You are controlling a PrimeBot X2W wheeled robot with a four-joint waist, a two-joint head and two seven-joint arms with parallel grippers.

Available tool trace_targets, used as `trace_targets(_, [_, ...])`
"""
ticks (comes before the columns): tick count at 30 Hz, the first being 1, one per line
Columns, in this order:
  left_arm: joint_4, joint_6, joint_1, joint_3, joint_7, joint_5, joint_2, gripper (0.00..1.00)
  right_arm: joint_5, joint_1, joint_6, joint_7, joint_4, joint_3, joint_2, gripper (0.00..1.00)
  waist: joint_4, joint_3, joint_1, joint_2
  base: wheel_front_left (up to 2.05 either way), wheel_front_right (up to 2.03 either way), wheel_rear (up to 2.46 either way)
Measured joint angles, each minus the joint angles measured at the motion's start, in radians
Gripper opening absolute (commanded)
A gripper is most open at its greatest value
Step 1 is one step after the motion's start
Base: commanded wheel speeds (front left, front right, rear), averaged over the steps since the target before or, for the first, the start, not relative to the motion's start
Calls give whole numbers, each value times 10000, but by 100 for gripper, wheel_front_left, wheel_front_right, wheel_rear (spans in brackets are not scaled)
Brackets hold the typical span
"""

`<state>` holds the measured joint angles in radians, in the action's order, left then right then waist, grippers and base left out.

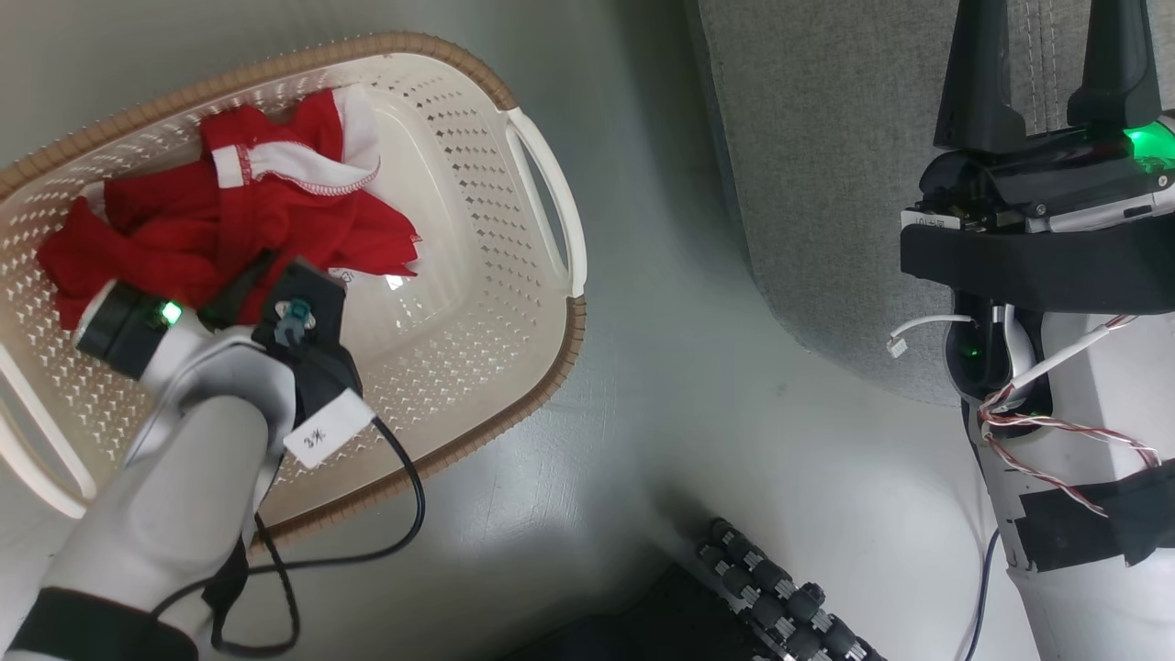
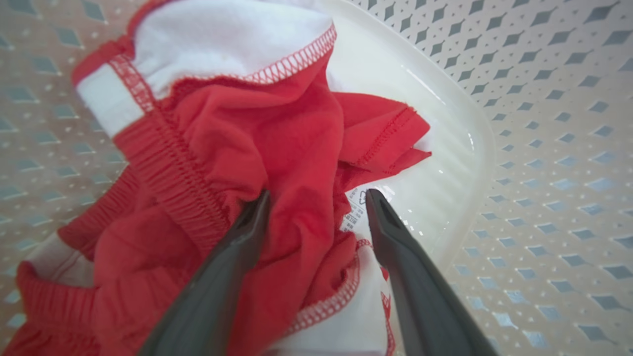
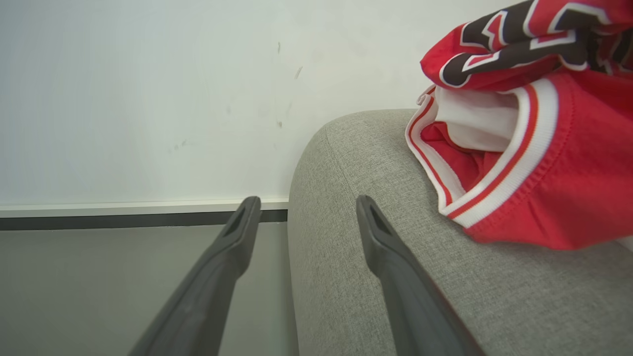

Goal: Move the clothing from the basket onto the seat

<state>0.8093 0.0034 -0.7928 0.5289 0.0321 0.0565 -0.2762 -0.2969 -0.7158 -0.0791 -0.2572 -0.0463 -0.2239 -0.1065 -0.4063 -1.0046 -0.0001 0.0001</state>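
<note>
Right wrist: jersey [image 3: 544, 188] on seat [image 3: 356, 148]; head: shorts [image 1: 229, 220] in basket [image 1: 477, 275].

Before me stood a pale wall [image 3: 148, 99]; along its foot ran a dark skirting strip [image 3: 99, 220], with grey floor [image 3: 74, 287] below it.

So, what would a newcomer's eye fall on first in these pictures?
First, the red shorts with white trim, crumpled in the cream perforated basket at the head view's left, with the left gripper open around a fold of them. Next, the red jersey with black-and-white lettering, lying on the grey seat, apart from the open right gripper.
</note>
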Motion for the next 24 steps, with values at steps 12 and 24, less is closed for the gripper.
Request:
trace_targets(12, [629,410,-510,15,-88,-155,176,27,92,-3,98,2,174,81,142,100,-27,-83,0,-1,0,0,0])
trace_targets(24, [848,391,-837,2,-732,-38,541,0,336,-45,314,2,642,84,268,100,-19,116,1,-1,0,0,0])
